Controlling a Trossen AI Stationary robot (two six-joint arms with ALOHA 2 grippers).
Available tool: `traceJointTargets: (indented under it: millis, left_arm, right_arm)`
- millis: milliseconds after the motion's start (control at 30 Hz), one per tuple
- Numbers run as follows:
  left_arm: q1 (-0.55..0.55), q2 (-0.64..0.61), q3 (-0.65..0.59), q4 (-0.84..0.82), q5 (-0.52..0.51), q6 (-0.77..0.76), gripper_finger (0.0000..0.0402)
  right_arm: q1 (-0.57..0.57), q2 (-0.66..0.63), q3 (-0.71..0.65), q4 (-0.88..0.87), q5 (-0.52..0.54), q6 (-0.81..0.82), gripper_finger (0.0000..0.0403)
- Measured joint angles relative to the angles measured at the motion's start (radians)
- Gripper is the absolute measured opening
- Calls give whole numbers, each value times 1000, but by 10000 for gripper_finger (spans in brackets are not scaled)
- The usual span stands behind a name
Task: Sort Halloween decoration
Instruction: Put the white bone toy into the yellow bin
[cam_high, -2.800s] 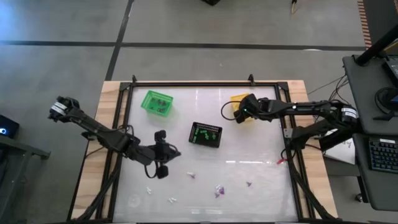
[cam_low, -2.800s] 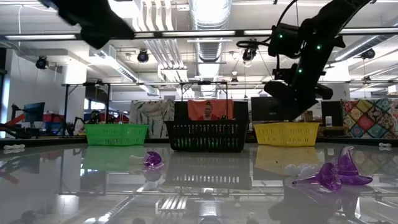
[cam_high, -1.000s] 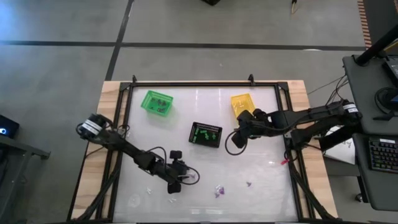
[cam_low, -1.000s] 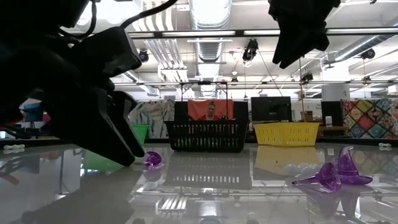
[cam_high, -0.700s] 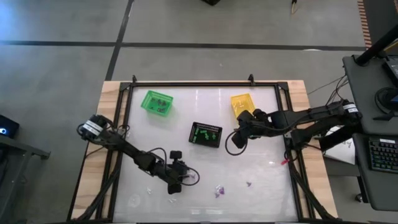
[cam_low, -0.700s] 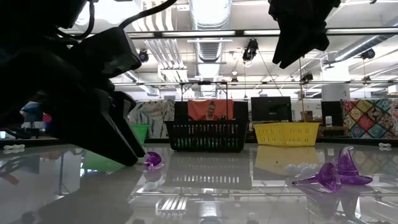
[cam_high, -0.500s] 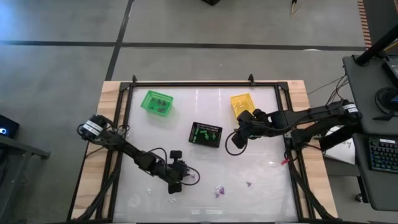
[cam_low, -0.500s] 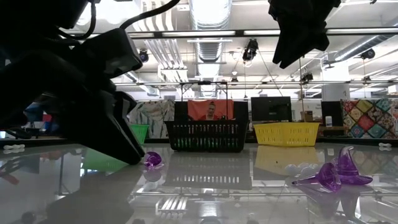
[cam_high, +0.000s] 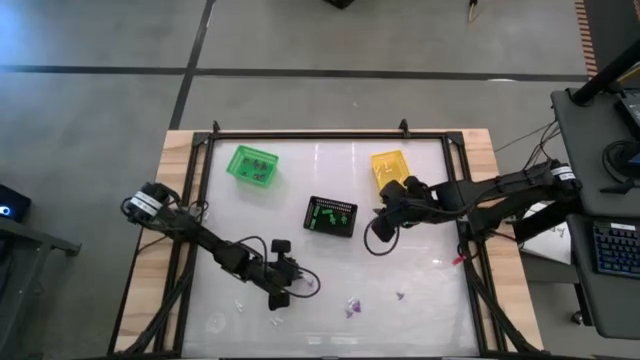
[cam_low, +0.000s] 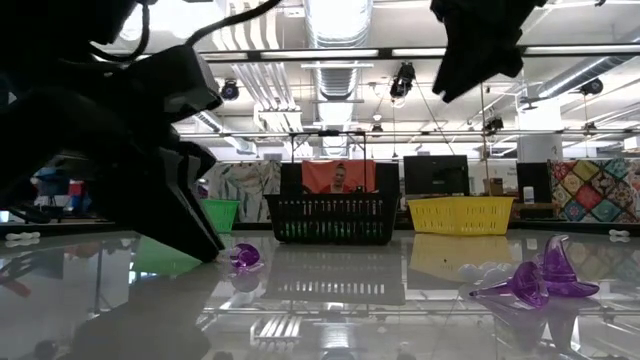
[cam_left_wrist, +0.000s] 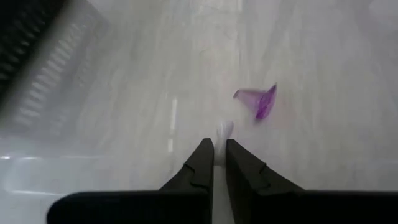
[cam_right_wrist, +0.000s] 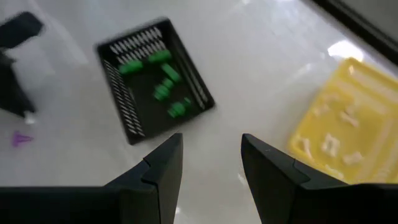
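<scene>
My left gripper (cam_left_wrist: 219, 148) is low over the near middle of the table (cam_high: 306, 284), shut on a small white trinket (cam_left_wrist: 222, 130). A purple trinket (cam_left_wrist: 260, 101) lies just beyond it on the glossy top. My right gripper (cam_right_wrist: 211, 155) is open and hangs above the table (cam_high: 378, 232), between the black basket (cam_right_wrist: 155, 78) and the yellow basket (cam_right_wrist: 339, 134). More purple trinkets (cam_high: 352, 305) and white ones (cam_high: 240, 298) lie near the table's near edge. In the low view, purple pieces (cam_low: 540, 280) rest flat on the top. My left gripper pinches the white trinket between its two fingertips (cam_left_wrist: 204, 151); a white end (cam_left_wrist: 224, 128) sticks out past them. The fingers slant down toward the table's right side. Whether the trinket rests on the table or is lifted, I cannot tell.
The green basket (cam_high: 252, 165) stands far left with pieces in it. The black basket (cam_high: 331, 216) holds green pieces, and the yellow basket (cam_high: 389, 168) holds white ones. A raised black frame (cam_high: 310, 133) borders the table. A person shows far behind in the low view (cam_low: 335, 178).
Since almost three seconds ago my left gripper has moved toward the near right, down to the trinkets. My right gripper has left the yellow basket and come toward the table's middle. In the last second both have gone from nearly still to moving.
</scene>
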Motion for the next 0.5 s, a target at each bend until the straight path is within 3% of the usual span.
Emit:
traceJointTargets:
  millis: [333,500]
  left_arm:
    - [-10,-179,-62,37,-164,94,1]
    - [-10,-259,-122,320,-202,237,0]
  right_arm:
    - [132,0,-96,323,92,-134,155]
    - [161,1,-185,576,93,-246,155]
